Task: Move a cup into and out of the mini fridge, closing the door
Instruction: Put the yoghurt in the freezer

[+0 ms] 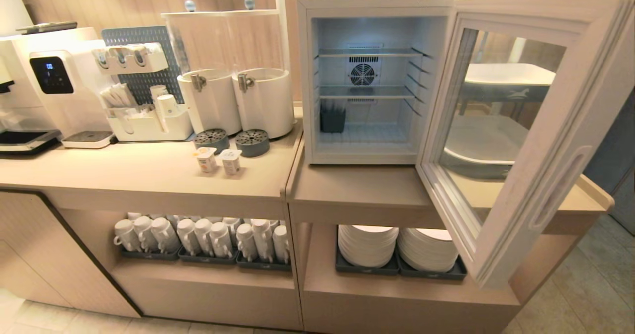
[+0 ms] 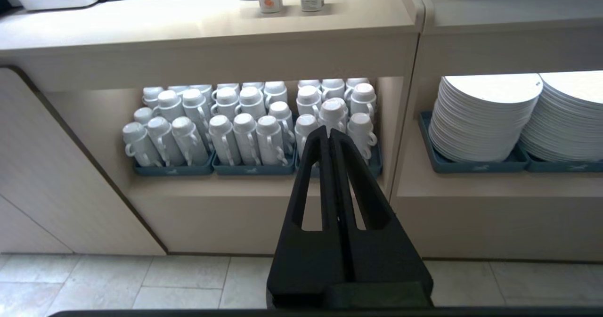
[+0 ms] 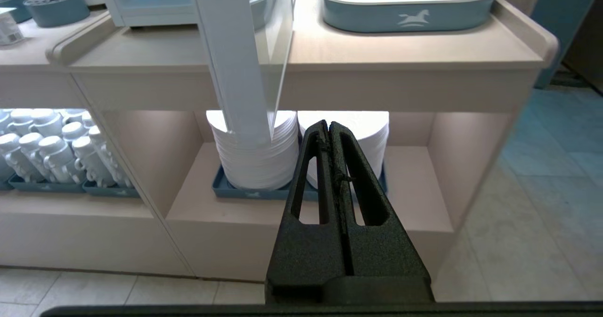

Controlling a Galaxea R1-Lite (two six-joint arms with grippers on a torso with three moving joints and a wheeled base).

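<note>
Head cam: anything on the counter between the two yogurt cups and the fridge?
Nothing: bare countertop lies between the yogurt cups and the fridge, crossed only by the counter seam, in the head view.

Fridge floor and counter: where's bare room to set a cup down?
Inside the mini fridge, the floor right of the dark holder is bare, and both wire shelves look empty. The countertop in front of the two small cups is free. Behind them, the dispensers and drip trays crowd the space.

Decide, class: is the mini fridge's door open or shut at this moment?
Open. The door is swung wide to the right, exposing the mini fridge interior with its wire shelves and round fan.
</note>
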